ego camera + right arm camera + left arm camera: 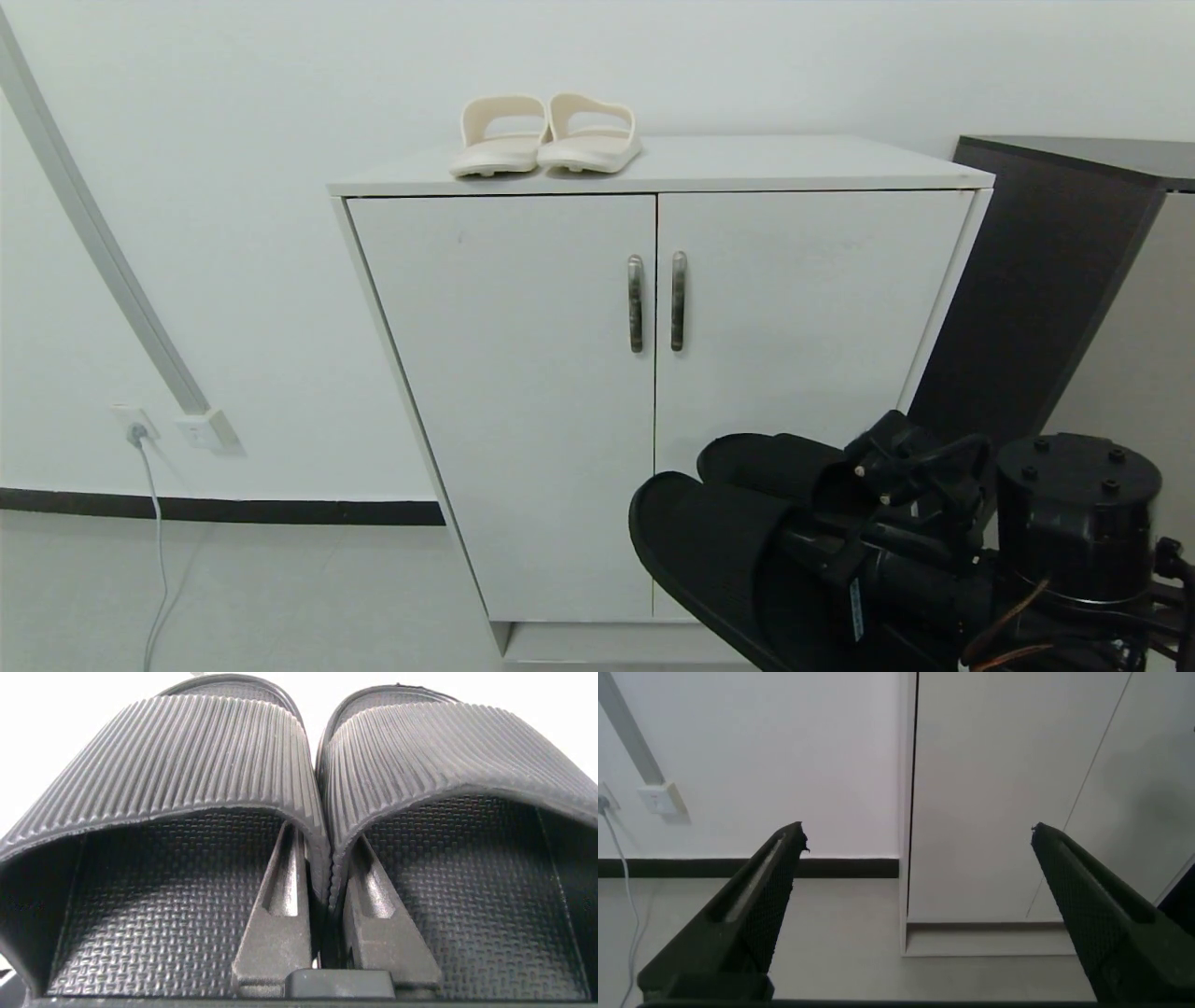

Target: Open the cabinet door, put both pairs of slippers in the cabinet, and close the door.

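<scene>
The white cabinet (523,392) stands against the wall with both doors closed, two metal handles (636,303) meeting at the centre. A cream pair of slippers (546,135) rests on its top, left of the middle. Low at the right, my right gripper (840,527) is shut on a black pair of slippers (719,541), one finger inside each strap, pinching the two inner edges together (322,873). These slippers hang in front of the right door's lower part. My left gripper (915,840) is open, facing the cabinet's left edge (910,803) and the floor.
A dark cabinet (1046,280) stands right beside the white one. On the left wall run a slanted cable duct (93,233) and a socket with a hanging cord (154,523). Bare floor (233,597) lies left of the cabinet.
</scene>
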### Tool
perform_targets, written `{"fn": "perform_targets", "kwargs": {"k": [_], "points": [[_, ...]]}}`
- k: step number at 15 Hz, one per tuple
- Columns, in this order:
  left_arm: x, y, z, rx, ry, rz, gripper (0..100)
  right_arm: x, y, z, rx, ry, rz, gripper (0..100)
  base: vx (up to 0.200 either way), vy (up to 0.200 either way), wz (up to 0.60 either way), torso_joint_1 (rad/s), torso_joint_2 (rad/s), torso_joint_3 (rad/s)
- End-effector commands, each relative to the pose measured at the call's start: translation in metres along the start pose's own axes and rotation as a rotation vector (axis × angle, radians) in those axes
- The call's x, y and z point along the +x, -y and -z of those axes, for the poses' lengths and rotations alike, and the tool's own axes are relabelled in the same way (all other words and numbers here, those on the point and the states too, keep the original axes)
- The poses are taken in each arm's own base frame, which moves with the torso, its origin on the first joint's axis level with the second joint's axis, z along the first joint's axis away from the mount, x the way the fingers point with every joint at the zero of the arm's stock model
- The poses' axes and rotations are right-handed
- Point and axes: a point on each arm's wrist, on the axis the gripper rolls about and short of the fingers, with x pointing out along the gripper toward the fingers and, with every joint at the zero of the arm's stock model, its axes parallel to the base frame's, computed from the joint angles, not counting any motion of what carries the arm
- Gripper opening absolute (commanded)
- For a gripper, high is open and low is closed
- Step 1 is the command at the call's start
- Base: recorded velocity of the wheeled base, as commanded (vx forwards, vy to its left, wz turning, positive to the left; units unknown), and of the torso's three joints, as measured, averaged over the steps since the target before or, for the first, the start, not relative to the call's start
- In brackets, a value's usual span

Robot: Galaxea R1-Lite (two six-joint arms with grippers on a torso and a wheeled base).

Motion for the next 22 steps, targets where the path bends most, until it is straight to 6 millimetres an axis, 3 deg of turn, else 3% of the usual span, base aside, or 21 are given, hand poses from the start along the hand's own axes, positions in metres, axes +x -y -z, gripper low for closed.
{"fn": "perform_targets", "kwargs": {"k": [1, 2, 4, 5, 7, 10, 15, 22], "points": [[0.0, 0.0, -0.001, 0.003, 0.004, -0.007, 100, -0.001, 0.0, 0.003, -0.019, -0.009, 0.0, 0, 0.0, 0.0, 0.0, -0.007, 0.19, 0.159], [0.0, 0.0, -0.002, 0.004, 0.01, -0.008, 100, -0.001, 0.0, 0.003, -0.027, -0.008, 0.0, 0, 0.0, 0.0, 0.0, -0.007, 0.13, 0.1], [-0.005, 0.0, -0.056, -0.032, 0.069, 0.008, 100, -0.002, 0.0, 0.003, -0.039, 0.011, -0.002, 0, 0.0, 0.0, 0.0, 0.001, 0.04, 0.028], [0.0, 0.0, -0.064, -0.029, 0.038, 0.019, 100, -0.003, 0.0, 0.004, -0.039, 0.011, -0.002, 0, 0.0, 0.0, 0.0, 0.0, 0.0, 0.0], [0.025, 0.004, -0.069, -0.033, -0.113, 0.169, 100, -0.003, 0.0, 0.004, -0.039, 0.015, -0.003, 0, 0.0, 0.0, 0.0, 0.0, 0.0, 0.0], [0.043, 0.01, -0.082, -0.049, -0.147, 0.366, 100, -0.003, 0.0, 0.003, -0.036, 0.02, -0.009, 0, 0.0, 0.0, 0.0, 0.0, 0.0, 0.0], [0.083, 0.016, -0.122, -0.062, -0.203, 0.493, 100, -0.002, -0.001, 0.001, -0.039, 0.037, -0.011, 0, 0.0, 0.0, 0.0, 0.0, 0.0, 0.0], [0.139, 0.046, -0.141, -0.057, -0.172, 0.698, 100, -0.001, -0.002, 0.003, -0.036, 0.035, -0.018, 0, 0.0, 0.0, 0.0, 0.0, 0.0, 0.0]]}}
